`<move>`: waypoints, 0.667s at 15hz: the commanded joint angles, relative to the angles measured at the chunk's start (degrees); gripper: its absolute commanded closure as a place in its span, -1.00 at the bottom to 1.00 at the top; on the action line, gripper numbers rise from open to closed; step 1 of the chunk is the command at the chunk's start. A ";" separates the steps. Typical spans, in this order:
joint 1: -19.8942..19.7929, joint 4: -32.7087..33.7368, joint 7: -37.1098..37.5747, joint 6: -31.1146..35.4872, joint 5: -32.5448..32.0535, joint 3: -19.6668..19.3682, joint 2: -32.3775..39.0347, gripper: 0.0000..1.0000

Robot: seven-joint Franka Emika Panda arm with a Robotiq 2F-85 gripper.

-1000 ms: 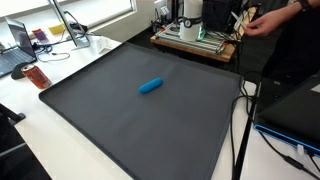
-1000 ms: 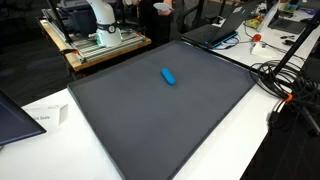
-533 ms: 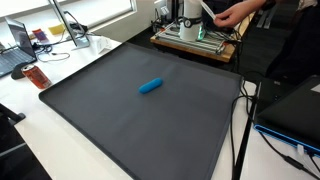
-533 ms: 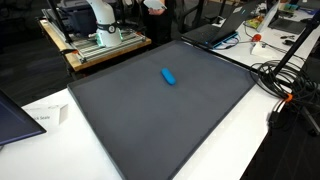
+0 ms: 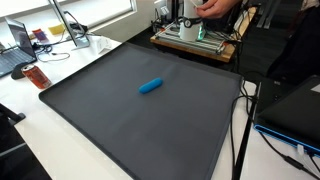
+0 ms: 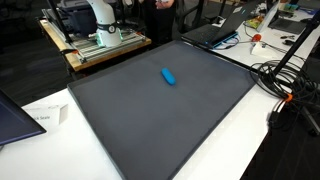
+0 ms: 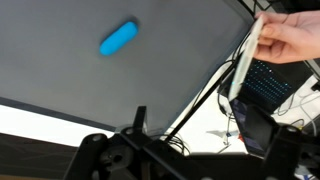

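Observation:
A small blue cylinder (image 5: 150,86) (image 6: 168,76) lies on its side on the dark grey mat (image 5: 120,125) (image 6: 150,125), apart from everything else. In the wrist view the blue cylinder (image 7: 118,38) sits far off at the upper left. My gripper (image 7: 205,140) shows only as dark shapes along the bottom edge, with one finger (image 7: 140,116) sticking up and a wide gap beside it; it holds nothing. The gripper itself is out of both exterior views; only the white robot base (image 5: 190,15) (image 6: 100,15) shows at the back.
A person's hand (image 5: 215,7) (image 7: 290,38) reaches in by the robot base, holding a thin white disc (image 7: 243,62). Black cables (image 5: 240,130) (image 6: 285,80) run along one mat edge. Laptops (image 5: 15,40) (image 6: 215,30) (image 7: 268,85) and an orange item (image 5: 38,75) stand around the mat.
The person's hand has moved from the far side in toward the robot base. The blue cylinder has not moved.

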 commanded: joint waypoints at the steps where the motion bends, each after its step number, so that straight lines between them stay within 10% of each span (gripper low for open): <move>1: 0.59 -2.14 -9.26 -0.64 6.22 -1.19 -1.42 -1.00; 4: -0.46 -3.04 -15.15 -2.83 9.12 -2.40 -1.75 -1.00; 5: -1.01 -3.18 -16.66 -3.87 9.53 -2.90 -1.91 -0.52; 10: -4.07 -3.41 -22.62 -8.66 9.81 -4.86 -2.57 0.13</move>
